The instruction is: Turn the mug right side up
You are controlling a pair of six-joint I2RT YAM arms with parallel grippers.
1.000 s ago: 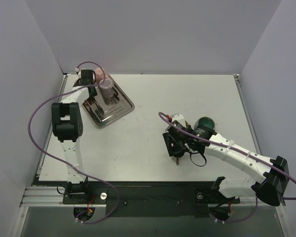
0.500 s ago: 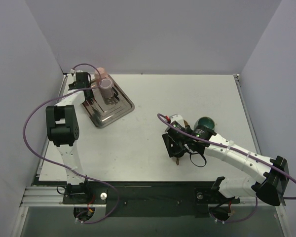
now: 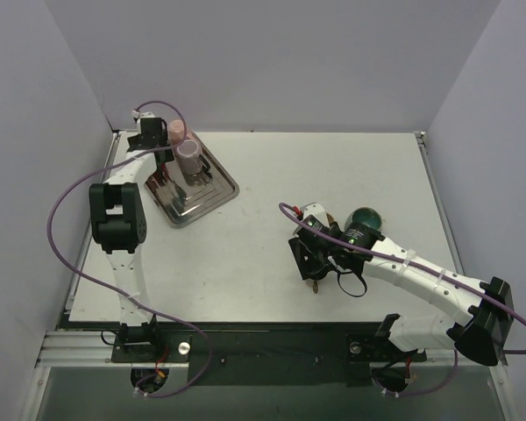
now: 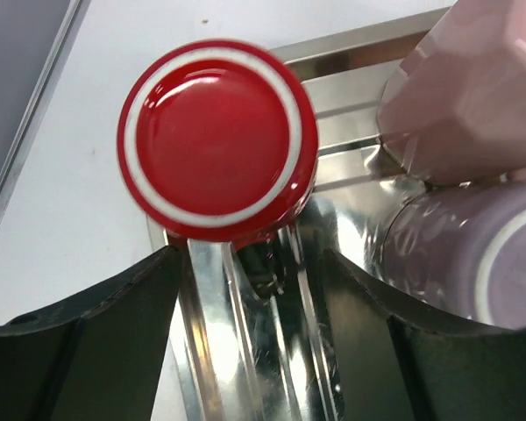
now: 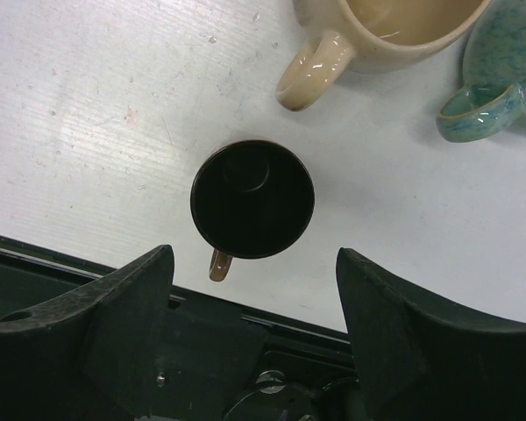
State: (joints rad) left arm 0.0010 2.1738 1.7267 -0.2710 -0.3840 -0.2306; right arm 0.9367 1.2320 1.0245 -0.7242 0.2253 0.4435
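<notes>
**Red mug (image 4: 217, 139), base up, on tray (image 4: 245, 368); left gripper (image 4: 254, 263) poised beside it.**

Item sits at the tray's left edge, in the far-left corner of the table (image 3: 333, 167). Its red base with a white ring faces up, so it is judged upside down. Pink cup (image 4: 473, 88) and purple cup (image 4: 473, 263) stand just beside it on the same tray. The left gripper's fingers are spread wide, holding nothing, with the mug just ahead of their tips. Change: over the last second the left arm (image 3: 114, 219) swung its elbow outward and back, its wrist staying above the tray, which reads as re-aiming with no grasp made. The right arm (image 3: 421, 272) is unmoved. The right gripper (image 5: 252, 254) is also wide and empty, over a dark mug (image 5: 252, 200) near a cream mug (image 5: 377, 26) and a teal mug (image 5: 508, 70). Whether the dark mug shows base or mouth cannot be told. The turning step is judged not yet begun.
</notes>
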